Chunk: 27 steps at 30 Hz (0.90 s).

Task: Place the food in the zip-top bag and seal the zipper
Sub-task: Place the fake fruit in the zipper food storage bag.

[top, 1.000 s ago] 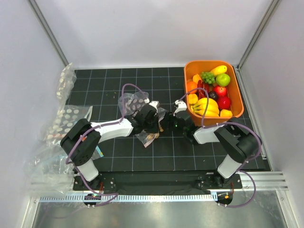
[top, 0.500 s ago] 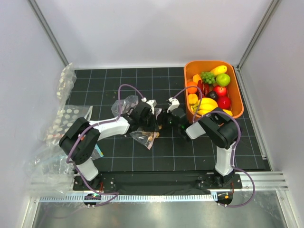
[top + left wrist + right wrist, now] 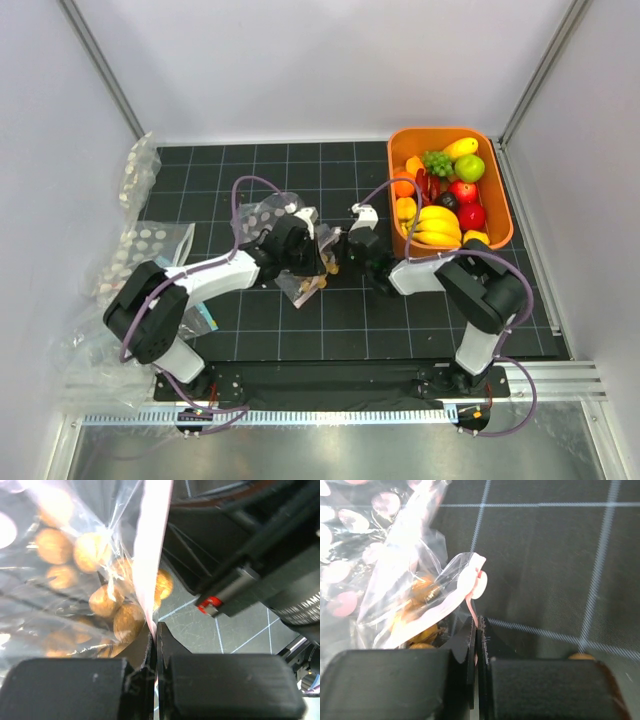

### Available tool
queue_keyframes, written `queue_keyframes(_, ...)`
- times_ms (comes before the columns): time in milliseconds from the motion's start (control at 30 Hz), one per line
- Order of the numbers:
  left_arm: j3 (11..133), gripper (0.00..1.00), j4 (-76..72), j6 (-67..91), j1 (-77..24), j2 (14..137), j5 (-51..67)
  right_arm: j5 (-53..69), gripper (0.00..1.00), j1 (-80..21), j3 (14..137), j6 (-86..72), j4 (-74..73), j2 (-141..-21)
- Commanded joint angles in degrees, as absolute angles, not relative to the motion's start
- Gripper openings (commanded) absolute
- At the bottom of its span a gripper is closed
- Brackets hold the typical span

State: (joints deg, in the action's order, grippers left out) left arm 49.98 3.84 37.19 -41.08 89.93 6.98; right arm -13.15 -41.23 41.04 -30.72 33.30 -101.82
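The zip-top bag (image 3: 272,215) lies crumpled at mid-table with a brown nut-like cluster (image 3: 317,284) of food inside it. My left gripper (image 3: 322,262) is shut on the zipper (image 3: 152,555), the pale pink strip running up from between its jaws; the nuts (image 3: 127,622) show through the plastic to its left. My right gripper (image 3: 346,250) faces it closely and is shut on the end of the same zipper (image 3: 471,597), with the bag (image 3: 380,565) and nuts (image 3: 422,592) to the left. More food, bananas (image 3: 435,222) and a green apple (image 3: 469,167), sits in the tub.
The orange tub (image 3: 503,205) of toy fruit stands at the right back, close to the right arm. Other clear dotted bags (image 3: 140,250) lie piled along the left edge of the black mat. White walls close in on three sides.
My right gripper has closed onto the end of the pink strip and its arm has swung left. The left arm has shifted the bag slightly back and left.
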Motion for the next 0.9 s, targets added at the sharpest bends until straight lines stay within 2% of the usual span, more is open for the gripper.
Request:
queue_keyframes(0,49.57,0.00,5.18,36.04,-40.78,85.96,3.96,-22.76,0.01,-43.24,44.47,-32.52,21.73,-96.34)
queue_keyframes(200,50.45,0.00,7.99,34.11,-40.87,81.23,1.59,-25.76,0.01,-45.79,48.51,-35.42,5.20,-92.82)
queue_keyframes(333,53.52,0.00,13.70,33.13,-41.22,78.23,-4.73,-24.61,0.01,-45.88,53.68,-35.68,-8.57,-90.01)
queue_keyframes(500,59.31,0.00,21.87,33.84,-43.06,75.68,-10.54,-26.89,0.01,-46.67,56.77,-33.49,-17.56,-85.17)
queue_keyframes(600,63.27,0.00,28.72,33.58,-43.59,75.93,-14.14,-25.41,0.01,-46.67,62.82,-31.21,-25.64,-86.30)
queue_keyframes(867,82.16,0.00,48.39,31.82,-44.47,79.27,-21.79,-20.13,0.01,-46.93,90.94,-25.84,-53.94,-96.41)
